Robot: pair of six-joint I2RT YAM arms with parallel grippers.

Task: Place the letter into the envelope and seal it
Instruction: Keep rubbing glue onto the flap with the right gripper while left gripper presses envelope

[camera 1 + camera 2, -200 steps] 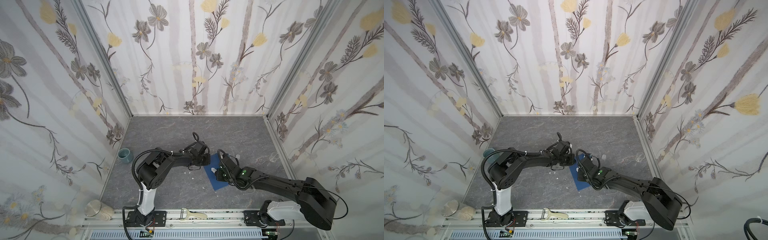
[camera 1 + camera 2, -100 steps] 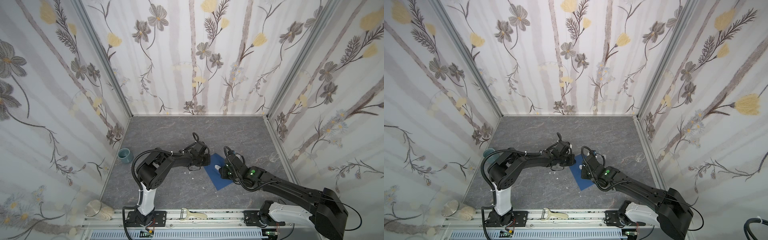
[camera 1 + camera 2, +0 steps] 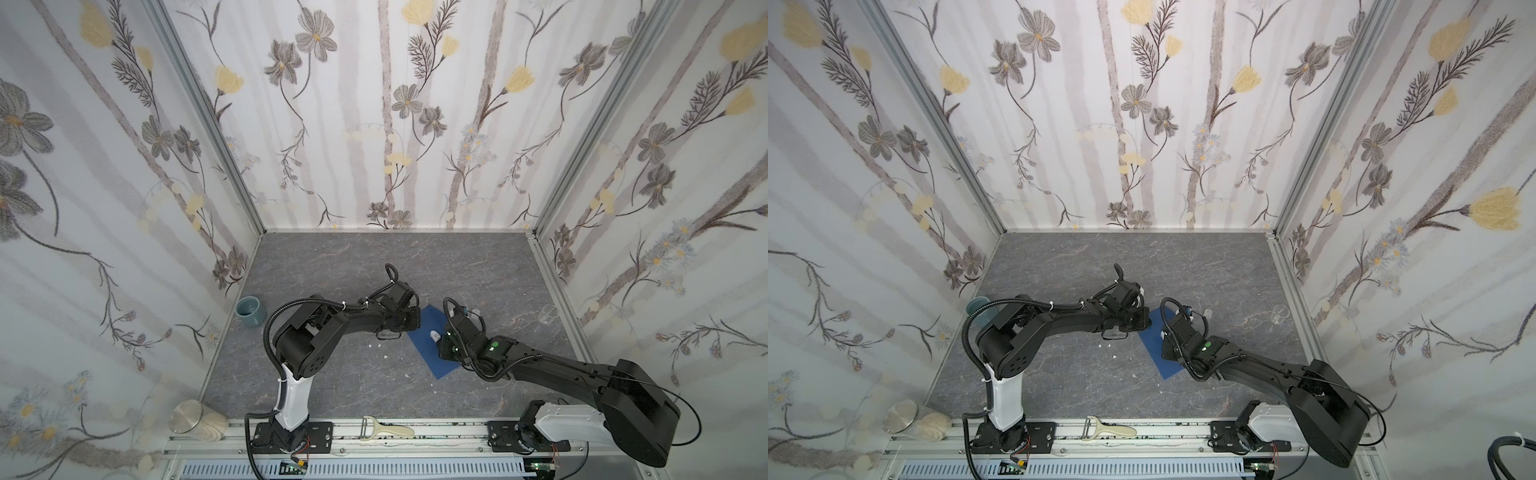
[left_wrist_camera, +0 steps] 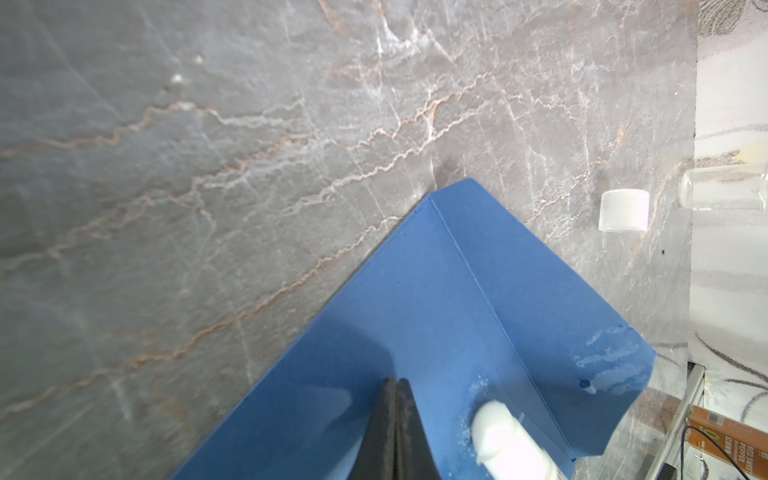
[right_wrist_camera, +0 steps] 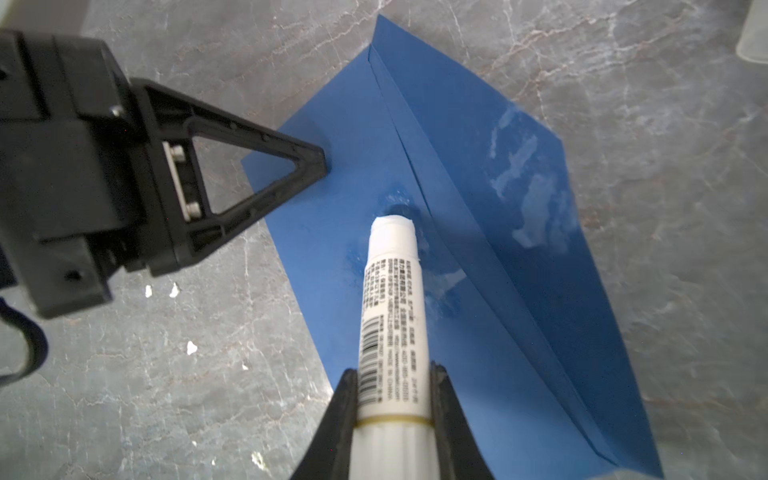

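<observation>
Jaws of the left gripper (image 4: 395,380) are pressed fully together with nothing between them, and their joined tips rest on the envelope (image 4: 395,299) near one edge of its body, which the right wrist view also shows. Those of the right gripper (image 5: 392,374) stand a little apart, clamped on either side of a white glue stick (image 5: 392,299) with a barcode and small print on its barrel. The stick's uncapped end touches the blue paper just beside the fold line of the flap (image 5: 519,145), where a wet patch shines. The flap is turned open, away from the left gripper, and carries pale glue smears (image 5: 525,199) toward its point. In both top views the envelope lies flat on the grey marbled table (image 3: 353,270) between the two grippers, roughly mid-table and slanted to the table's edges. A white cap (image 4: 623,210) sits on the table just beyond the flap, apart from it, with a clear glass (image 3: 548,313) farther toward the right wall. Small white crumbs (image 5: 191,347) lie on the table beside the envelope, on the left gripper's side
</observation>
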